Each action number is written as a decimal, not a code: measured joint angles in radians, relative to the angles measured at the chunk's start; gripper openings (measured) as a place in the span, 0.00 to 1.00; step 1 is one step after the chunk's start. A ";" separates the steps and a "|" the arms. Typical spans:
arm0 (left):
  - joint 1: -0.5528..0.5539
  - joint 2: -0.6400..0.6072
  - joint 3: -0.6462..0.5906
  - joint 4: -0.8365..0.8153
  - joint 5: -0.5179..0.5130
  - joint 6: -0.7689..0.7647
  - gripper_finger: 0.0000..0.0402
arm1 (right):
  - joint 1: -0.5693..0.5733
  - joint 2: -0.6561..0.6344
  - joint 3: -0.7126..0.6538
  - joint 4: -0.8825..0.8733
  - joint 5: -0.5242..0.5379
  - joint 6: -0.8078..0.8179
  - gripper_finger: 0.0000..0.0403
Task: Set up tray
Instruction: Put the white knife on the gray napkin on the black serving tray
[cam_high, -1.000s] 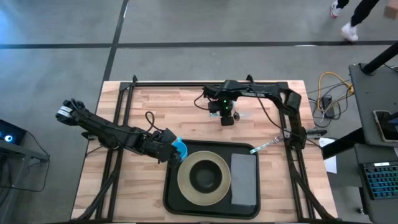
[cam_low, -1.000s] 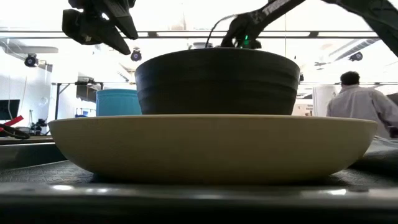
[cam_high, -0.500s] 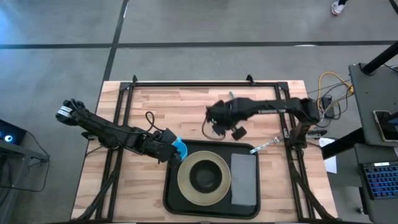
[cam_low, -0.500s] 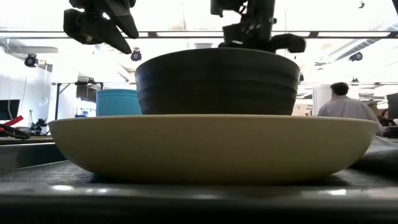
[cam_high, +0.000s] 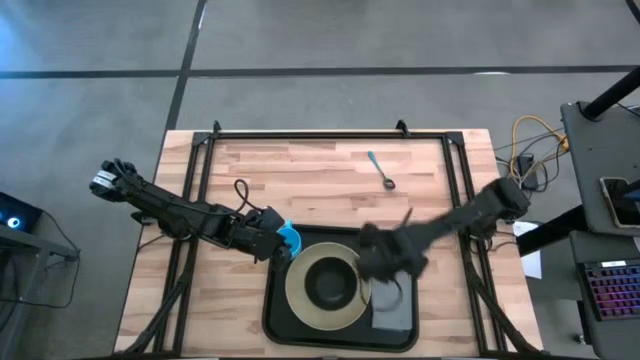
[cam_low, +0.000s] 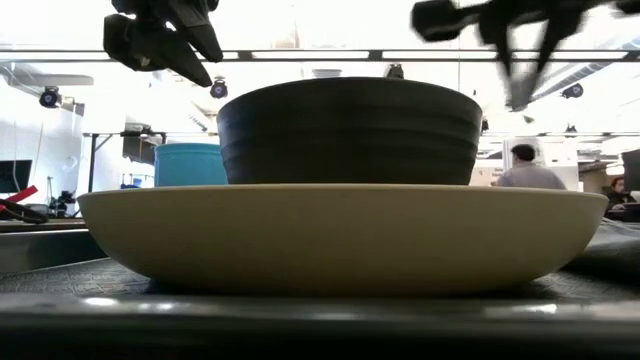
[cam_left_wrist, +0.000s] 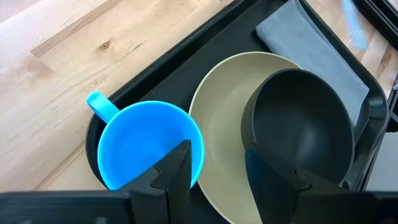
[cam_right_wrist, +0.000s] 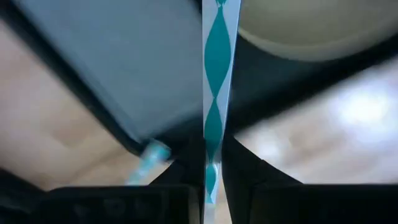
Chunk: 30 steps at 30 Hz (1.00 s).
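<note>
High view first: we see the tray (cam_high: 285, 305) sitting at the near middle of the wooden table (cam_high: 300, 170), already carrying a tan plate (cam_high: 296, 290) with a dark bowl (cam_high: 330, 285) in it and a grey napkin (cam_high: 392, 305) laid beside the plate. A blue cup (cam_high: 289, 238) sits at the tray's far left corner, with the left gripper (cam_high: 272, 243) just beside it. The right gripper (cam_high: 385, 262) is blurred, above the napkin's far end. A spoon (cam_high: 381, 170) lies on the bare wood, well apart from the tray.

Low view: we look level at the plate (cam_low: 340, 235) and the bowl (cam_low: 350, 130) stacked on it, the cup (cam_low: 188, 163) behind, and the left gripper (cam_low: 165, 35) hanging above the cup.

Left wrist view: we see its fingers (cam_left_wrist: 177, 177) standing apart over the cup (cam_left_wrist: 146, 152), gripping nothing, so the cup looks placed on the tray (cam_left_wrist: 180, 68).

Right wrist view: we see the right claw pinched narrow on a teal-and-white patterned handle (cam_right_wrist: 214, 106), over the tray's rim (cam_right_wrist: 186, 134) and the napkin (cam_right_wrist: 124, 56). A second patterned piece (cam_right_wrist: 144, 163) lies on the wood nearby.

We judge the setting mostly done: plate, bowl, napkin and cup are in place, while cutlery remains, one piece in hand and the spoon on the table.
</note>
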 joint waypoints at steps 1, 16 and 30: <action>0.000 0.000 0.000 0.000 0.000 0.000 0.33 | 0.035 0.000 -0.001 0.001 -0.027 0.008 0.06; 0.000 0.000 0.000 0.085 0.000 -0.020 0.33 | 0.358 0.056 -0.168 0.173 -0.216 0.008 0.06; 0.000 0.000 0.000 0.161 0.000 -0.072 0.33 | 0.379 0.056 -0.219 0.408 -0.156 -0.152 0.06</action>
